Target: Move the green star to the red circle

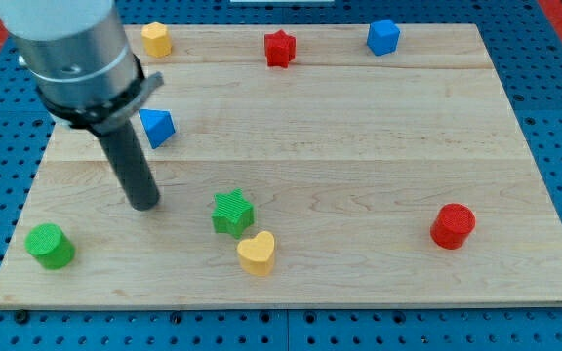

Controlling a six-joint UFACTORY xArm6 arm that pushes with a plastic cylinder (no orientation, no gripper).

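Note:
The green star (232,213) lies on the wooden board (359,146), left of centre near the view's bottom. The red circle (453,225), a short cylinder, stands far to its right near the board's right edge. My tip (144,204) rests on the board to the left of the green star, with a clear gap between them. A yellow heart (257,253) sits just below and to the right of the green star, almost touching it.
A green cylinder (50,245) stands at the bottom left. A blue triangular block (156,127) is just right of the rod. Along the top edge are a yellow block (156,39), a red star (279,48) and a blue block (382,37).

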